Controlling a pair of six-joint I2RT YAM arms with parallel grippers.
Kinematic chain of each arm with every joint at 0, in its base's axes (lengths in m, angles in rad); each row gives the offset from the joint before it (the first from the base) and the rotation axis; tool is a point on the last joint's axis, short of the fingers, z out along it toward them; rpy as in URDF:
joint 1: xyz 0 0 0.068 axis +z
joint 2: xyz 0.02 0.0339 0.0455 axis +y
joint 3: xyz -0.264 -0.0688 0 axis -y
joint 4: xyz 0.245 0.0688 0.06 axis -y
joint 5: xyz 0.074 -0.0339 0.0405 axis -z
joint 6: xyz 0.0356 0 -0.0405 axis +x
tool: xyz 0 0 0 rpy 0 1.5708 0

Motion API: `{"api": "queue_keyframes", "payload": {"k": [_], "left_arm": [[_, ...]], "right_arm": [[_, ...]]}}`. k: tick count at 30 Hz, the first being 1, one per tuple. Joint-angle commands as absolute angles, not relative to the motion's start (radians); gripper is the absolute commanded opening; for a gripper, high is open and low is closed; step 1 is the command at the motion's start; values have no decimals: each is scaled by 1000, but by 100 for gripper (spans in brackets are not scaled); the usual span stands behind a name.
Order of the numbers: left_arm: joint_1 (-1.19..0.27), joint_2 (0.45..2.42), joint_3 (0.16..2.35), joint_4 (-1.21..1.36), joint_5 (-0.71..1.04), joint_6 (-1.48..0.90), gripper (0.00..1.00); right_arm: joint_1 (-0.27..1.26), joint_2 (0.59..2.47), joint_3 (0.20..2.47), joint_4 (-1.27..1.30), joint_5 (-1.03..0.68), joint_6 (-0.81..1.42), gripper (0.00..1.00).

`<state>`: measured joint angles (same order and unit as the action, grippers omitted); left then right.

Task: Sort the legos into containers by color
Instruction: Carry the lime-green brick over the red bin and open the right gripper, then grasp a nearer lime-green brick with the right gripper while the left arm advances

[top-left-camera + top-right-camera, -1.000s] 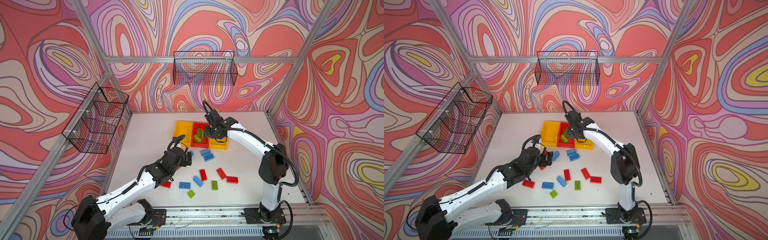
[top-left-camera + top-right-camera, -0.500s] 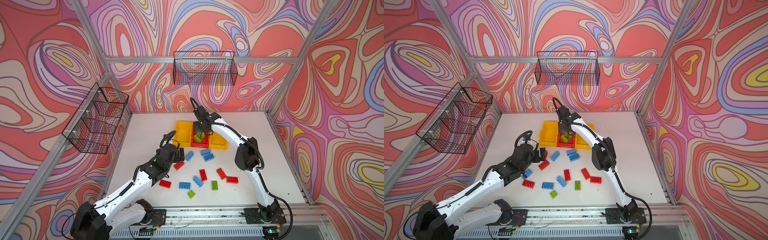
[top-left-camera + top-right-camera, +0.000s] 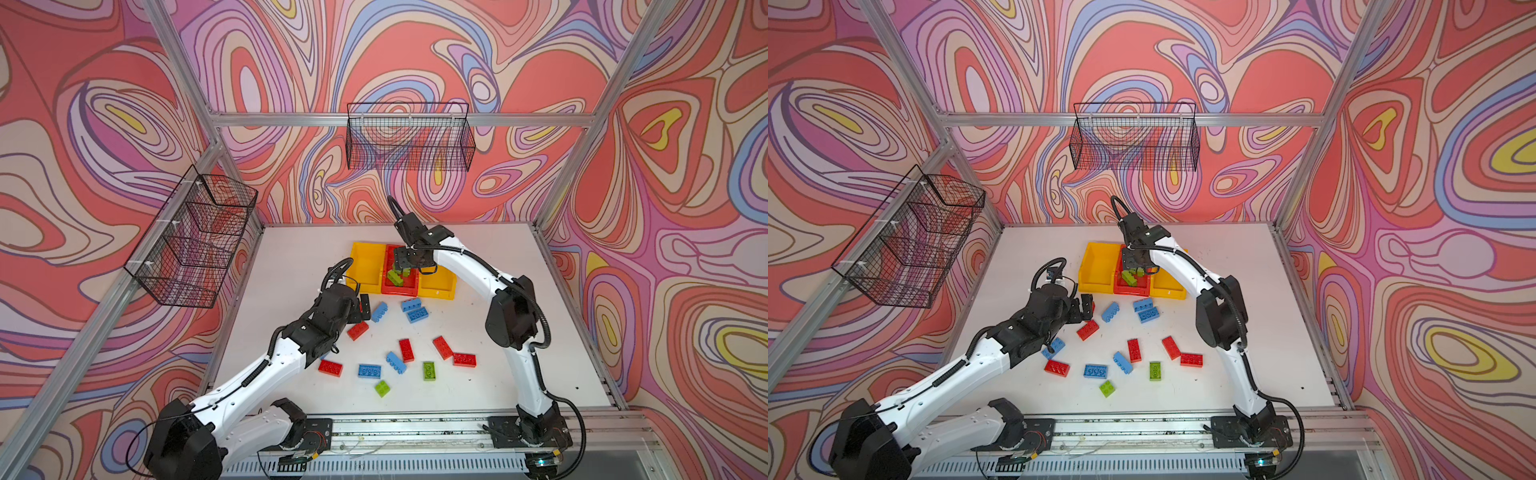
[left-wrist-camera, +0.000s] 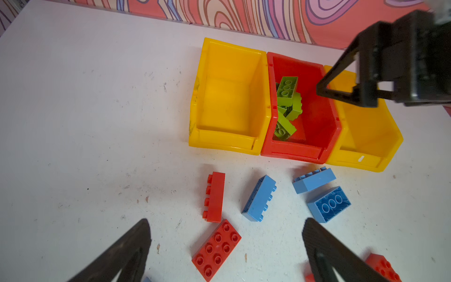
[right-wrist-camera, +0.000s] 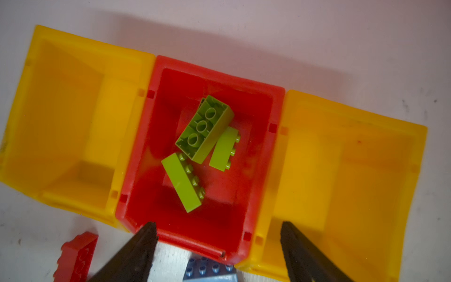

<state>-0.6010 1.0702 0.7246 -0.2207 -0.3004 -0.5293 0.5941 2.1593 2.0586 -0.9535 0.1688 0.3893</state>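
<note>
Left of centre in a top view, the left gripper is held spread wide and empty. A red lego is seen between its fingers in the left wrist view, untouched. At upper centre, the right gripper is parted and empty over the red container. Green legos lie inside it, below the fingertips.

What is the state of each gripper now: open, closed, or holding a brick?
Left gripper: open, holding nothing.
Right gripper: open, holding nothing, above the red bin.
</note>
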Motion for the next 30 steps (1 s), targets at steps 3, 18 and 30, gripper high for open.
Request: {"api": "queue_keyframes", "payload": {"k": [3, 18, 30], "left_arm": [[-709, 1030, 758, -309, -418, -612, 100], [-1309, 1166, 887, -641, -866, -1021, 100], [-1362, 1054, 820, -607, -891, -967, 100]], "right_arm": [[591, 1949, 1872, -908, 119, 371, 83], [591, 1629, 1403, -856, 1, 319, 77], [595, 1449, 1199, -914, 9, 467, 74]]}}
